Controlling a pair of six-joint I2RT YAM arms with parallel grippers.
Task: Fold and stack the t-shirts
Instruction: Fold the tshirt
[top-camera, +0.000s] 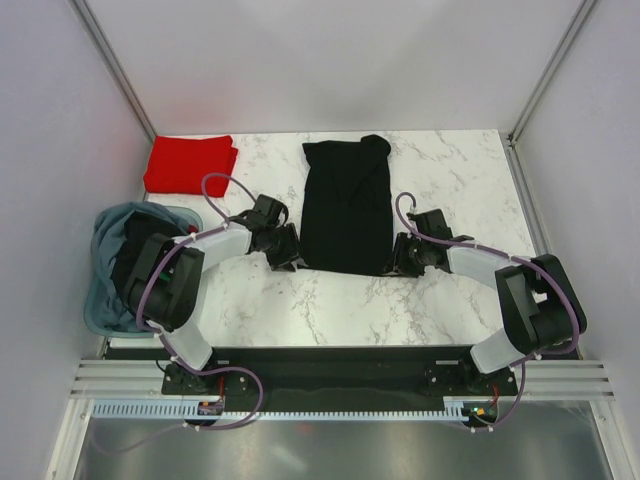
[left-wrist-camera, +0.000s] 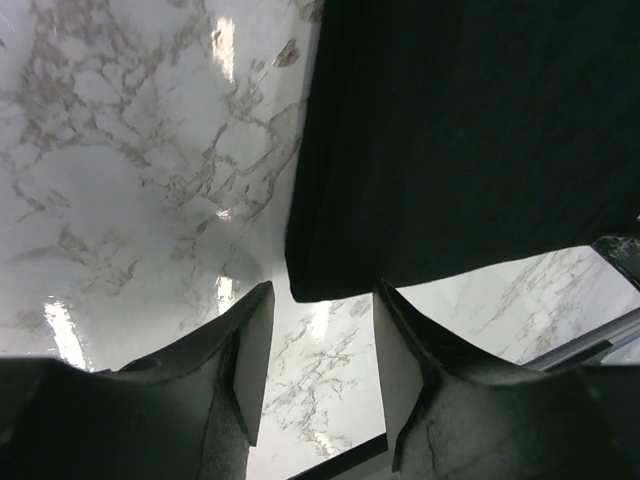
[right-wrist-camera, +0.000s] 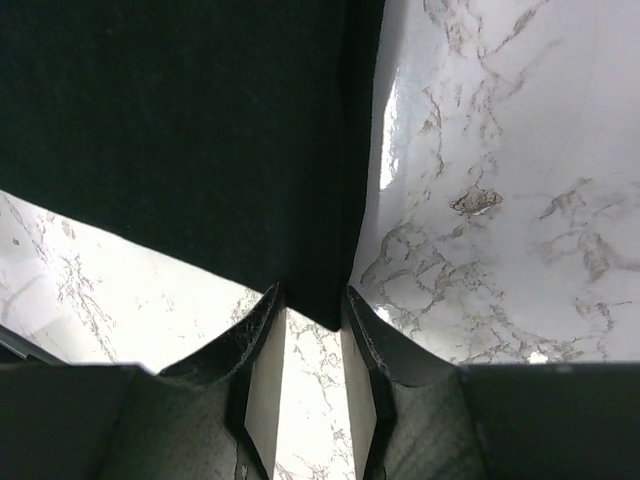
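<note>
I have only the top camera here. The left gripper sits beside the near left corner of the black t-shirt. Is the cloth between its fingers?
Observer: No. In the left wrist view the left gripper is open. The black t-shirt ends right at its fingertips, and between the pads there is only bare table.
Operator: And at the other near corner?
Observer: There the shirt's corner reaches in between the fingertips of the right gripper. Its pads stand apart, with a narrower gap than on the left, so there is no pinch yet.
</note>
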